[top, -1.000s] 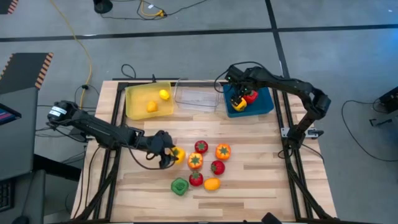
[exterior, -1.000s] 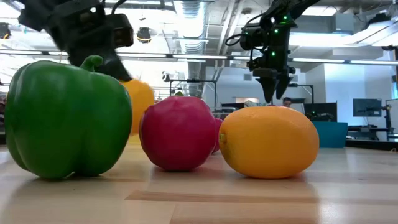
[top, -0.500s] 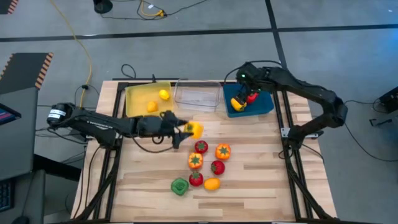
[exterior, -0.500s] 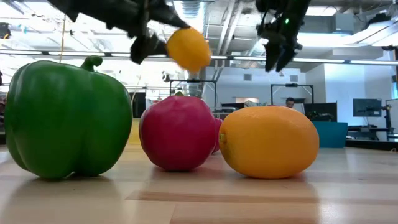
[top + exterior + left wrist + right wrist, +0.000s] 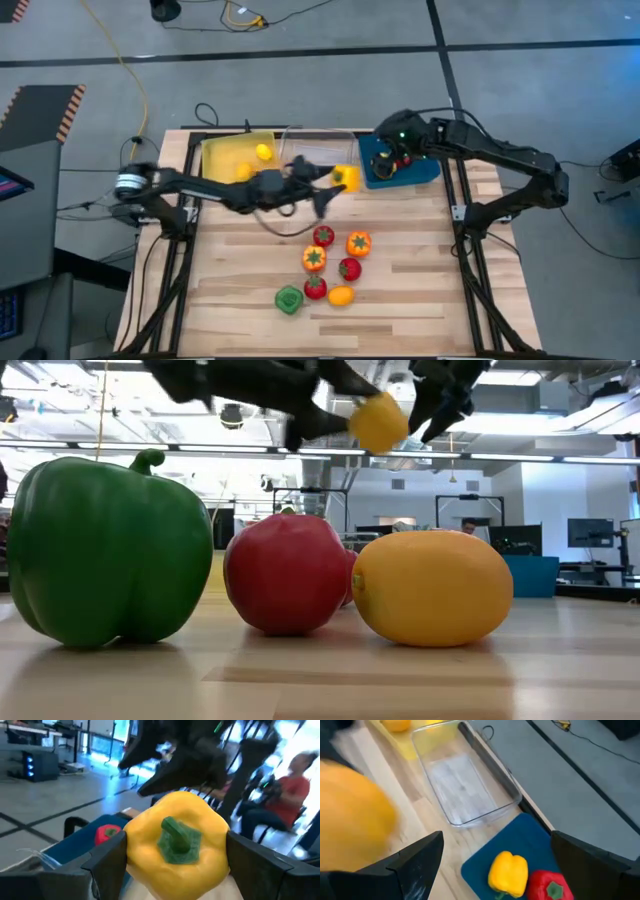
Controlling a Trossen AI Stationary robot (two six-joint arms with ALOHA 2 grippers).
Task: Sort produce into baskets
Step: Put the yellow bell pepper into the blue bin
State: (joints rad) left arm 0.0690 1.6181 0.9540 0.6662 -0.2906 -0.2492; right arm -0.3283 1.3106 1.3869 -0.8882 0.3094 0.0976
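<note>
Yellow pepper [image 5: 176,844] is what I carry: my left gripper [image 5: 335,185] has its fingers pressed against both sides of it, green stem facing the wrist camera. From above, the pepper [image 5: 346,178] hangs over the table by the near corner of the clear basket [image 5: 318,153], close to the blue basket [image 5: 428,171]. In the low view it [image 5: 378,422] floats high above the fruit on the table.

My right gripper [image 5: 391,160] is over the blue basket with its fingers spread wide and nothing between them. Under it, in that blue basket [image 5: 520,837], lie a second yellow pepper [image 5: 508,873] and a red pepper [image 5: 548,887], touching each other. The clear basket [image 5: 465,780] holds nothing I can make out. The yellow basket [image 5: 215,158], at the far left of the row, holds a lemon and an orange fruit, though my left arm covers part of it.

On the wooden table [image 5: 420,260], nearer the front, the rest of the produce sits in a loose cluster: a red tomato [image 5: 323,236], an orange pepper [image 5: 358,243], another orange pepper [image 5: 314,259], a red piece [image 5: 349,269], a further red piece [image 5: 315,288], a green pepper [image 5: 289,299] and an orange citrus [image 5: 341,295]. The low view shows the green pepper [image 5: 108,550], a red fruit [image 5: 287,574] and the orange citrus [image 5: 432,588] side by side at the front edge.
</note>
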